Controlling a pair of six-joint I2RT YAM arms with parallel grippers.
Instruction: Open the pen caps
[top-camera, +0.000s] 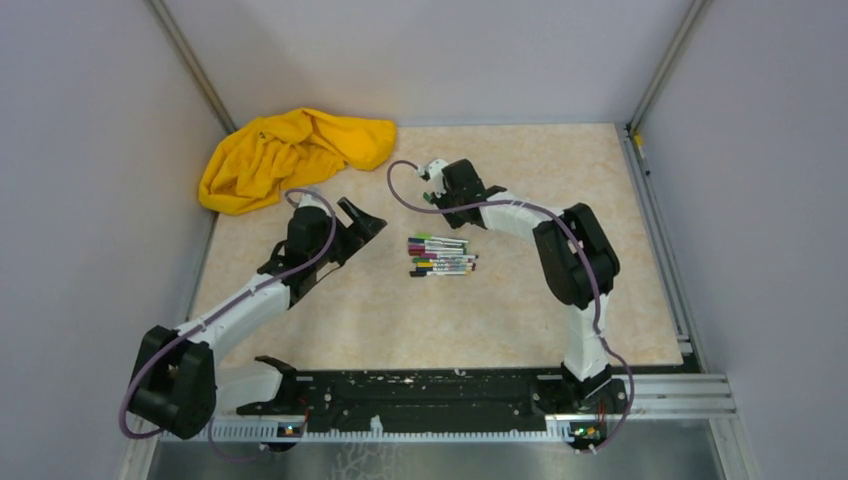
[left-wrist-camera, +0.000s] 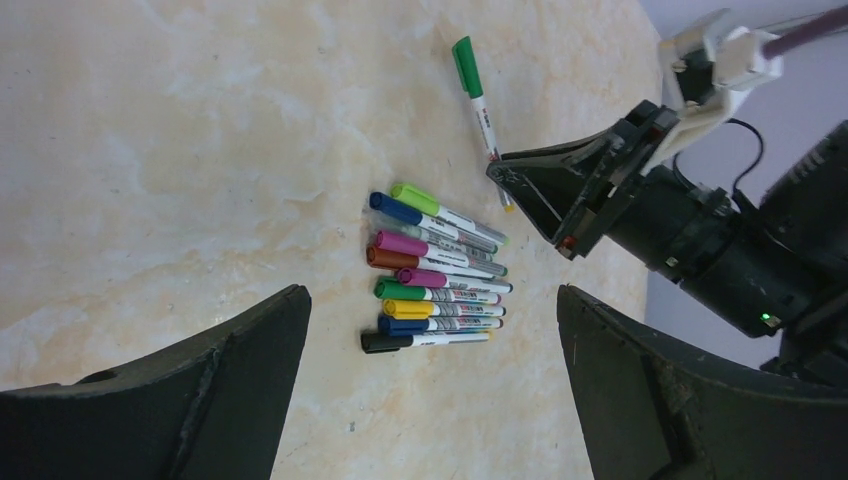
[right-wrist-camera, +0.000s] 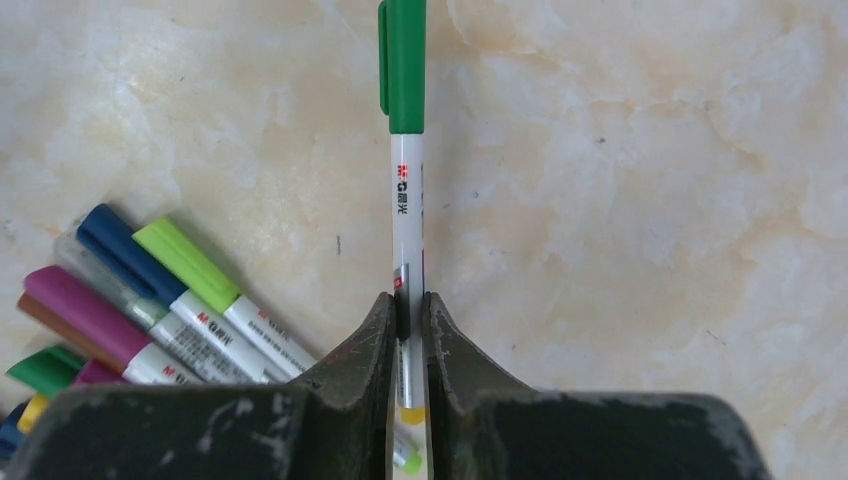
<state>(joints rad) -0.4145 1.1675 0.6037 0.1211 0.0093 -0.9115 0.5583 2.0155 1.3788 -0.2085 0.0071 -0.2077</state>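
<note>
**Right gripper clamped on a capped green pen, left gripper spread wide**

In the right wrist view the right gripper (right-wrist-camera: 408, 305) is clenched on the white barrel of a green pen (right-wrist-camera: 407, 215). Its two matte black fingers (right-wrist-camera: 365, 345), scuffed and wedge-shaped, taper to narrow tips that pinch the barrel from either side at lower centre of the frame. The barrel is slim and glossy, printed with small lettering, and a yellow band shows below the tips. It runs straight up the frame to its green cap (right-wrist-camera: 404, 65), a smooth plastic sleeve with a clip along its left side, seated on the pen at the top edge. Whether the pen rests on the table or hangs just clear of it I cannot tell.

At the lower left of that view lie the other pens (right-wrist-camera: 215, 335), side by side in a loose fan. Their rounded caps (right-wrist-camera: 185, 250) are all on, in dark blue, lime, magenta, brown and green. In the left wrist view they form a short stack at centre frame, caps pointing left, the black one lowest.

The left gripper (left-wrist-camera: 432, 292) is released and holds nothing. Its broad black blades stand far apart at the bottom corners of its own view, with the stack of pens showing between them, farther off.

The table (right-wrist-camera: 650, 200) is pale beige with a mottled, stone-like marbling. In the overhead view a crumpled yellow cloth (top-camera: 290, 155), soft and deeply folded, sits at upper left, well apart from the pens
</note>
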